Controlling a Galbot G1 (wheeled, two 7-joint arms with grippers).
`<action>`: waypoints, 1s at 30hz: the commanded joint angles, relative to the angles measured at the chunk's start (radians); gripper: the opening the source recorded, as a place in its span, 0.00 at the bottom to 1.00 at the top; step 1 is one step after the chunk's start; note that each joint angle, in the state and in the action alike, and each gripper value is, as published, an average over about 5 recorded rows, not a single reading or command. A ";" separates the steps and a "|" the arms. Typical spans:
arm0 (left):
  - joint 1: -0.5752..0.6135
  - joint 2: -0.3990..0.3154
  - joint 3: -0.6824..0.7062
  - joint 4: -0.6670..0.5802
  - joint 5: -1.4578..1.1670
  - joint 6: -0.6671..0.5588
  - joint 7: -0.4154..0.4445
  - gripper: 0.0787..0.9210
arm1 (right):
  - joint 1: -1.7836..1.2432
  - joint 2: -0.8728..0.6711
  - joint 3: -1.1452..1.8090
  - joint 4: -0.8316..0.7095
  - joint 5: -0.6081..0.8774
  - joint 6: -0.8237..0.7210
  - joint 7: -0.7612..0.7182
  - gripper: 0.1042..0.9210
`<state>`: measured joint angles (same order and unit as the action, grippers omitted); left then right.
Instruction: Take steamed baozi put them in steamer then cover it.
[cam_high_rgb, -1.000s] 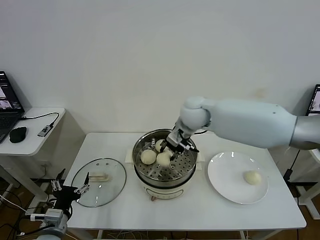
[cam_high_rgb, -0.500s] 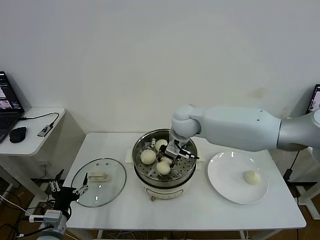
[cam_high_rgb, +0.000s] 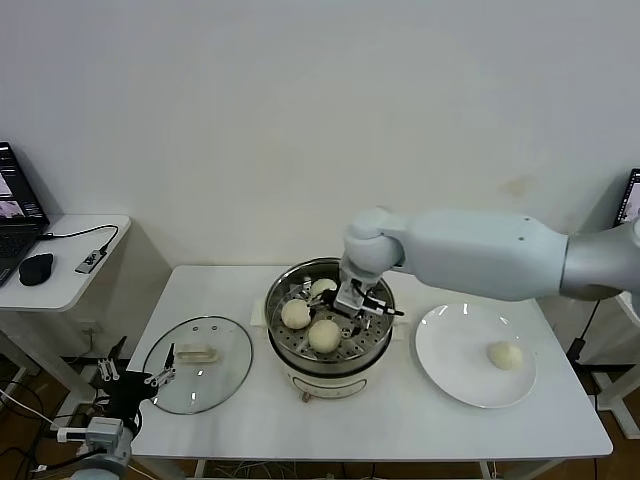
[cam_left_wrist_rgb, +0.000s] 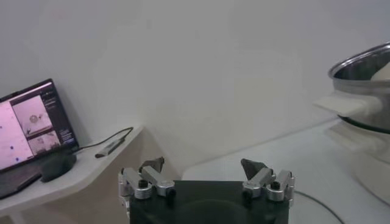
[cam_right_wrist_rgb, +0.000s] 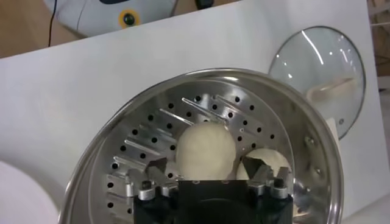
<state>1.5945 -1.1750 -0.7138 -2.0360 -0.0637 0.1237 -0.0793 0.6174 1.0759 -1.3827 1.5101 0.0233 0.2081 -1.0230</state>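
With 3 baozi (cam_high_rgb: 323, 335) in the steamer (cam_high_rgb: 330, 368) at frame centre, the released right end effector (cam_high_rgb: 360, 301) must next fetch the plate's (cam_high_rgb: 450, 375) last bun (cam_high_rgb: 504, 355).

I see a bright room with soft, even light that seems to come from above. The shadows on the white table (cam_high_rgb: 230, 420) are pale and small. The shiny steamer (cam_high_rgb: 330, 325) shows bright spots on its metal rim, and the glass cover (cam_high_rgb: 198, 365) has a few glints. In my right wrist view the steamer tray looks sharp. In my left wrist view the laptop screen (cam_left_wrist_rgb: 33, 125) glows pink and looks a little soft.
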 joint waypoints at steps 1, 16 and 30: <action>-0.005 0.011 -0.003 -0.001 -0.004 0.001 0.001 0.88 | 0.096 -0.184 0.034 0.066 0.074 -0.163 -0.084 0.88; -0.040 0.035 0.056 0.009 0.000 0.001 0.001 0.88 | 0.000 -0.797 0.110 0.201 0.061 -0.599 -0.082 0.88; -0.043 0.033 0.078 0.009 0.019 0.008 0.002 0.88 | -1.004 -0.842 0.980 0.014 -0.201 -0.494 -0.050 0.88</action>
<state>1.5501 -1.1407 -0.6464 -2.0242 -0.0501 0.1298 -0.0777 0.2305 0.3240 -0.9346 1.6123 -0.0382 -0.2668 -1.0849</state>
